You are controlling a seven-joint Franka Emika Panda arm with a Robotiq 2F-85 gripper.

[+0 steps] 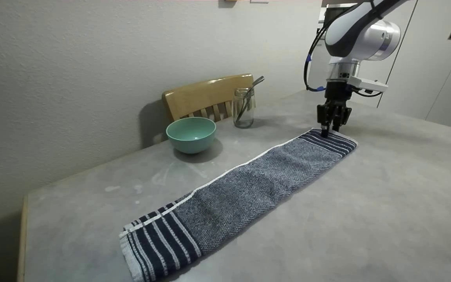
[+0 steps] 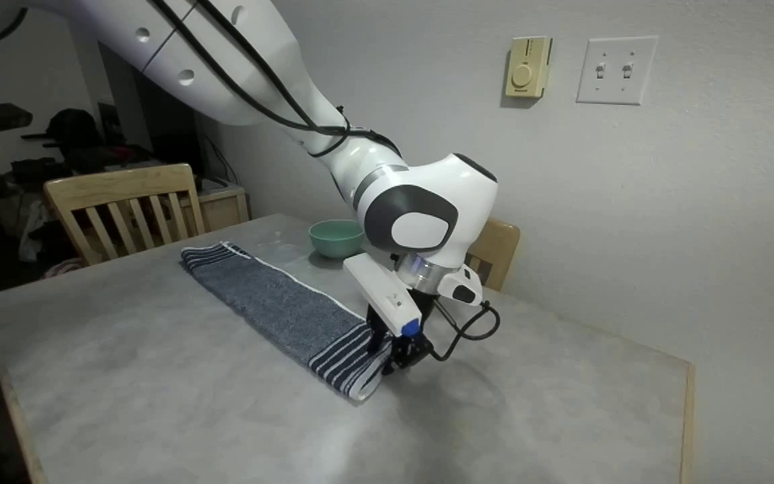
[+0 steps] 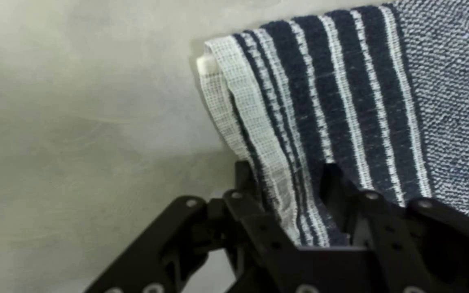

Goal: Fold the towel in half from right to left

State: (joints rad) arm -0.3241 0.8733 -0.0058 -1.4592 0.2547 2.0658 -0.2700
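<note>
Your gripper (image 3: 287,176) stands low, its fingers apart astride the edge of one striped end of the towel (image 1: 249,180), cloth between them but not pinched. You probably want to close slowly, deep enough to catch both layers, then carry that end straight along the length lying stretched across the table (image 1: 366,219), clear of the teal bowl (image 1: 191,135) nearby.

Bowl (image 1: 191,137) (jar (image 1: 245,118) too) between towel (image 1: 249,184) and wall (image 1: 92,78)
</note>
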